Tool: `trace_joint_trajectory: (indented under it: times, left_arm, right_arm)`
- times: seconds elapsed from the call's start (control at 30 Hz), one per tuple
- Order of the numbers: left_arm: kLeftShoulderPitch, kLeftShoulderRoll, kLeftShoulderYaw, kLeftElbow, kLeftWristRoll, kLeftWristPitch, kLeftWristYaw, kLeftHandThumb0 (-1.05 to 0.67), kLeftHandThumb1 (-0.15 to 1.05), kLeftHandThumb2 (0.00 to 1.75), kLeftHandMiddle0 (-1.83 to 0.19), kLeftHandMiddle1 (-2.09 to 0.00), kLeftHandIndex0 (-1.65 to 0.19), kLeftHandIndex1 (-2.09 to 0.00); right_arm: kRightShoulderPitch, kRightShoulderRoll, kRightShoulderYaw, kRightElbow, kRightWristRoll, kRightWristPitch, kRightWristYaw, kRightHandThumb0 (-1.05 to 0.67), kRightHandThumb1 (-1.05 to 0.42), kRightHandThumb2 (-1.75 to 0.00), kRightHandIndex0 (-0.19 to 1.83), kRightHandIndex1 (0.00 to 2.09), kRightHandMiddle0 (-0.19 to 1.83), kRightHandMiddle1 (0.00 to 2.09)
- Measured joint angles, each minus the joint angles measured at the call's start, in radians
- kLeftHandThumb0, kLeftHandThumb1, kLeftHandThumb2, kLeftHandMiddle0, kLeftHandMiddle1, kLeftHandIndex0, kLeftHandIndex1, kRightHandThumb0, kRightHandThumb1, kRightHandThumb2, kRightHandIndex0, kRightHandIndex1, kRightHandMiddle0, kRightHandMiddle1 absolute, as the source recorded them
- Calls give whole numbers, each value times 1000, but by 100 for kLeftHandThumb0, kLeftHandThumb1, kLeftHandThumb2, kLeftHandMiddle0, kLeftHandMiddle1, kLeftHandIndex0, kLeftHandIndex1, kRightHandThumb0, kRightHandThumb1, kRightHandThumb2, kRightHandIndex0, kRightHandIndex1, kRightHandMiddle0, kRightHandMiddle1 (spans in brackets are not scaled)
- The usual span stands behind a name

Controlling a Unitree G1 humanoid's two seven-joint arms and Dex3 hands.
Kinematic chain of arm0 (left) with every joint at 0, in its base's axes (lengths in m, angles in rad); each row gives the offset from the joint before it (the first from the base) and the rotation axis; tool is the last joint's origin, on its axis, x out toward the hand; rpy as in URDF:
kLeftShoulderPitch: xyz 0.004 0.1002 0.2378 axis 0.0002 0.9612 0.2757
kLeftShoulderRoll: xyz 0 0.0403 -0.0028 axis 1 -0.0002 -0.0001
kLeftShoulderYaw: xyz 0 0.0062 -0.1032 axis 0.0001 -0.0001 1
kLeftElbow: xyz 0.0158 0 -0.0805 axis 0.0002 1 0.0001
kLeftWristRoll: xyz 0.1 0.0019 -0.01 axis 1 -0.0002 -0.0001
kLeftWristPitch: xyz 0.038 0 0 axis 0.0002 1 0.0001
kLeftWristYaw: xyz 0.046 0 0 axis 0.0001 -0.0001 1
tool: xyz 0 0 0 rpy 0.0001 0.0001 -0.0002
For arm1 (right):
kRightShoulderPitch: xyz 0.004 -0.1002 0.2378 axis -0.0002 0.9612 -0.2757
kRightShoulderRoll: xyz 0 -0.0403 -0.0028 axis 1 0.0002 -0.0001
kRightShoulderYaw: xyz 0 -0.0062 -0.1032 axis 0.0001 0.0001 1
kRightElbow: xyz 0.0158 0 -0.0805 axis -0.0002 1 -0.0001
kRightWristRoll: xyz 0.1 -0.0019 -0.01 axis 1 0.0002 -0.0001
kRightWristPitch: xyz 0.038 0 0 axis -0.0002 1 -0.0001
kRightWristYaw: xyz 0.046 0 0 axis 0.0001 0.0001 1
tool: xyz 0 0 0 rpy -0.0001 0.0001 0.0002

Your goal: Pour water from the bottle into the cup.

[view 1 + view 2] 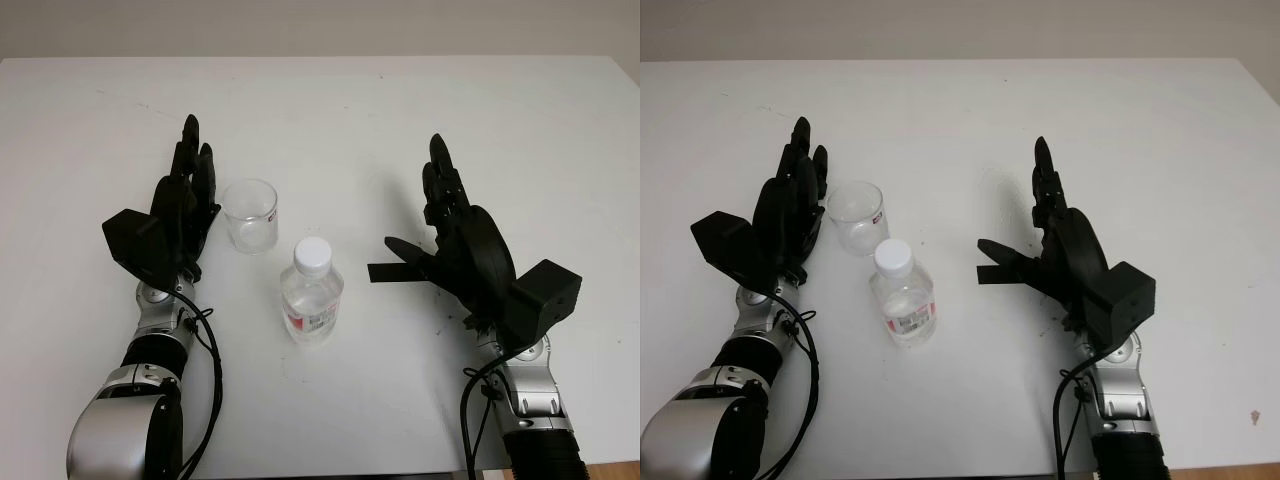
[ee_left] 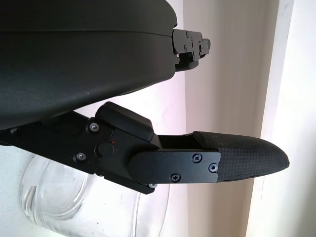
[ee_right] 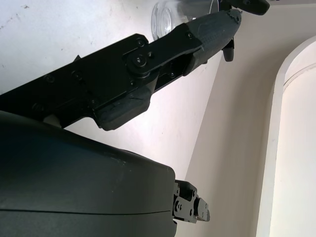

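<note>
Bottle point(image 1: 312, 295) first: it stands upright on the table point(image 1: 400, 110) between our two hands, its long axis vertical, white cap point(image 1: 313, 255) on. From our right hand point(image 1: 455, 240), open and holding nothing, it lies inward toward our left, apart from the thumb point(image 1: 395, 270) that points at it across bare table. Our left hand point(image 1: 180, 205) is also open and holds nothing, and it sits just beside the cup point(image 1: 249, 215), on the cup's outer side; from it the bottle lies inward and a little nearer our body, past the cup. We judge the two hands about equally close to the bottle, but the right has the clear sideways path, while the cup stands partly in the left's way.

Both hands are hard black shells with textured fingertips. The cup is clear, thick-based glass, round and open-topped. The bottle is short, clear, softly ribbed plastic with a small label point(image 1: 312, 320) low on its side; it may flex under a squeeze. The cap looks not yet removed, so pouring cannot begin as things stand. Cup and bottle stand near each other without touching.
</note>
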Motion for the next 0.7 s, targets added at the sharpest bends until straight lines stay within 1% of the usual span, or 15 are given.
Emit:
trace_joint_trajectory:
  times: [0.17,0.37,0.53,0.7]
  left_arm:
    - [9,-1,0,-20,-1,1,-5,-105,105,48,5,0,4,0]
    - [11,-1,-2,-20,3,4,7,-105,105,50,8,0,8,0]
    - [12,4,0,-22,2,14,12,-105,105,49,6,0,7,0]
    - [15,23,4,-21,1,15,9,-105,105,49,7,0,7,0]
  right_arm:
    - [17,0,9,-22,3,11,6,-94,-90,-5,-19,0,-19,0]
    - [16,-5,21,-12,-3,22,36,-94,-90,-5,-19,0,-19,0]
    - [11,-32,33,-16,50,44,158,-94,-88,-5,-19,0,-19,0]
    - [18,-85,44,-120,108,100,269,-94,-85,-4,-19,0,-19,0]
